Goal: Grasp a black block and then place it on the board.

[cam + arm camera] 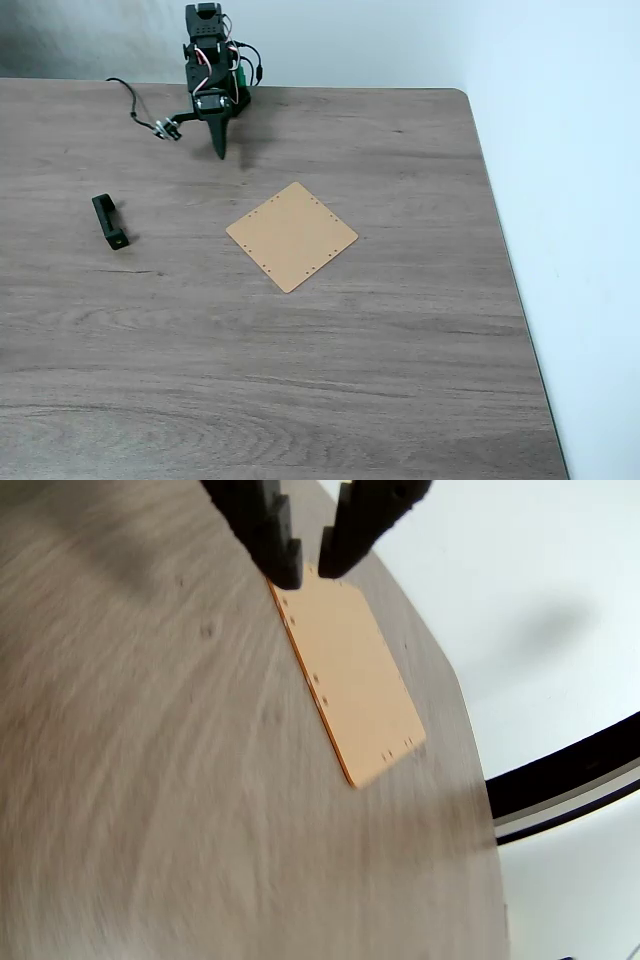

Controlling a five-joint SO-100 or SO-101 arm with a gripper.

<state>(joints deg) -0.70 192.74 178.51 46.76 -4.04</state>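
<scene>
gripper (312, 568) was seen slightly parted, nothing held; board (352, 673) lay just beyond fingertips; black block (109, 221) well apart.

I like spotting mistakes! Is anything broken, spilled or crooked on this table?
Nothing is broken or spilled. The board lies flat but turned cornerwise like a diamond in the fixed view. The black block sits apart on the table, untouched.

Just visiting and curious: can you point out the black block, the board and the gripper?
black block (109, 222): fixed view, middle of the bar.
board (292, 236): fixed view, centre of its flat face.
gripper (311, 562): wrist view, between the fingertips.
</scene>
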